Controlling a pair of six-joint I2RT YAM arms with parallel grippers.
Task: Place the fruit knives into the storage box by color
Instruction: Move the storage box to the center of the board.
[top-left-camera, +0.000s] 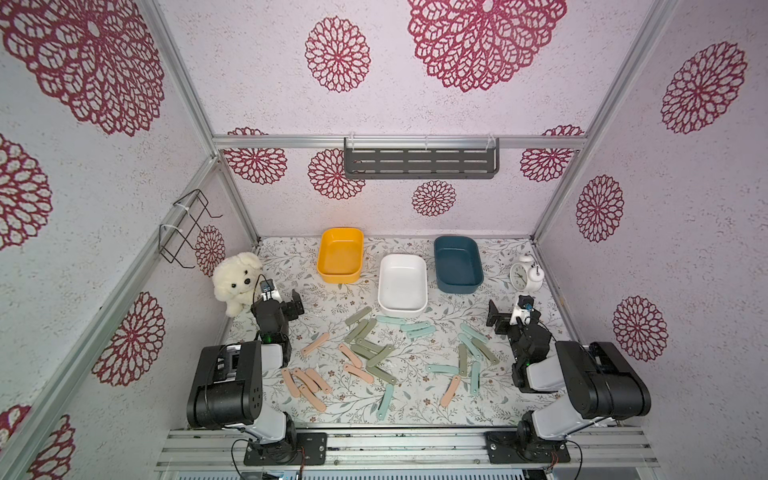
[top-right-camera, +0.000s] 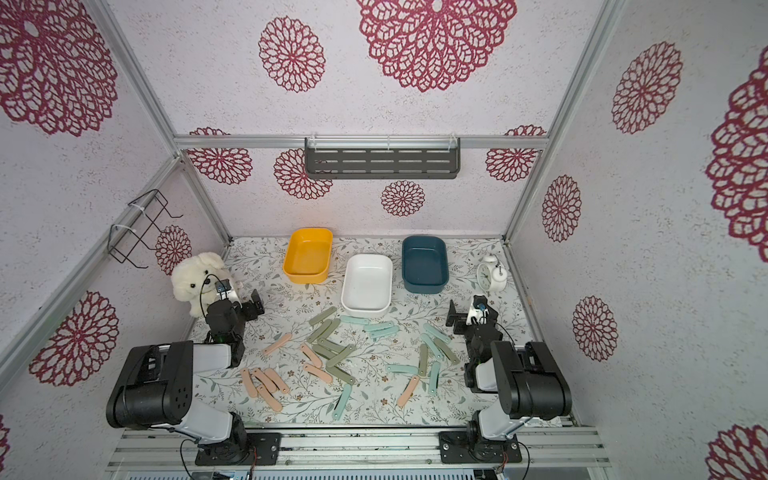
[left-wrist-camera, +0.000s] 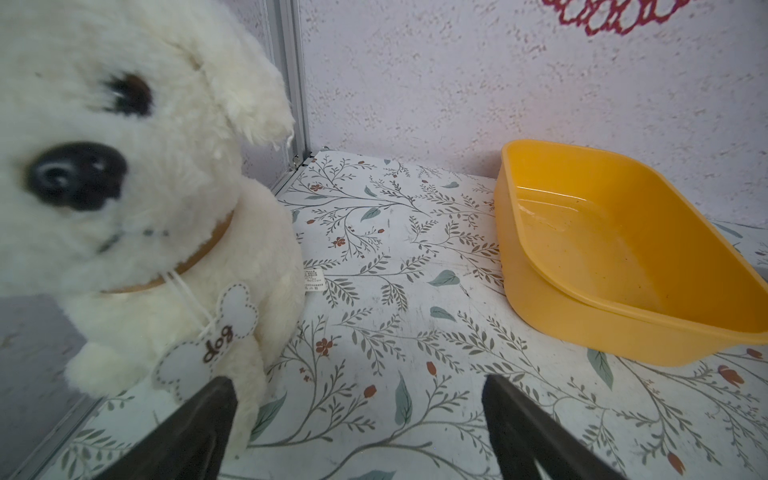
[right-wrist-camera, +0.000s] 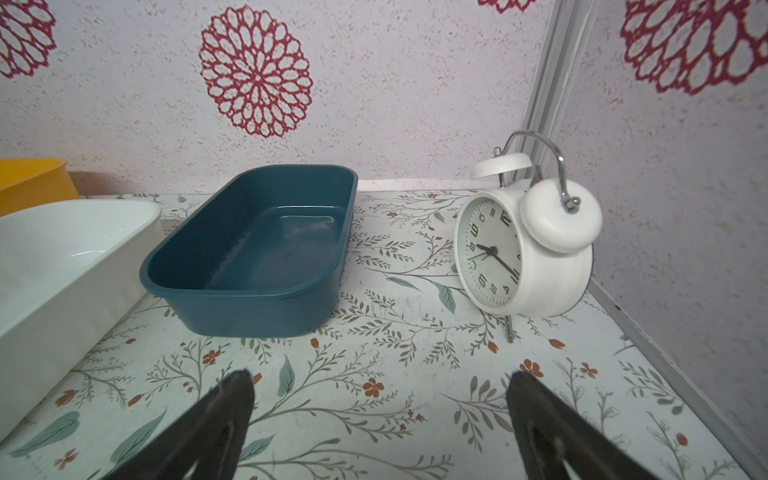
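Fruit knives (top-left-camera: 380, 374): approx 25 loose on the mat. That's 8 pink knives (top-left-camera: 314, 344), 8 teal knives (top-left-camera: 390, 320) and prob 9 sage-green knives (top-left-camera: 358, 316); the centre pile overlaps, so the green count is shaky.

Storage boxes (top-left-camera: 402, 309): 3, i.e. 1 yellow box (top-left-camera: 338, 259) far left, 1 white box (top-left-camera: 402, 282) mid, 1 dark-blue box (top-left-camera: 457, 262) far right.

Misc: 1 plush dog (top-left-camera: 239, 280), 1 alarm clock (top-left-camera: 524, 274), 1 wall shelf (top-left-camera: 420, 162), 1 wire rack (top-left-camera: 185, 228).

3 walls (top-left-camera: 415, 104) of pale, rough-textured paper printed with crimson lace-like rosettes (top-left-camera: 337, 54) close the cell, joined by bare aluminium posts (top-left-camera: 235, 199) and lit evenly, without hard shadows. On the back wall at 12 o'clock hangs a grey slotted shelf (top-left-camera: 420, 164), and at 10 o'clock a black wire rack (top-left-camera: 185, 230) is tied to the side rail. The tabletop (top-left-camera: 419, 405) wears a white sheet of grey-green sprigs and small red flowers, edged at 6 o'clock by ribbed aluminium rails (top-left-camera: 399, 446).
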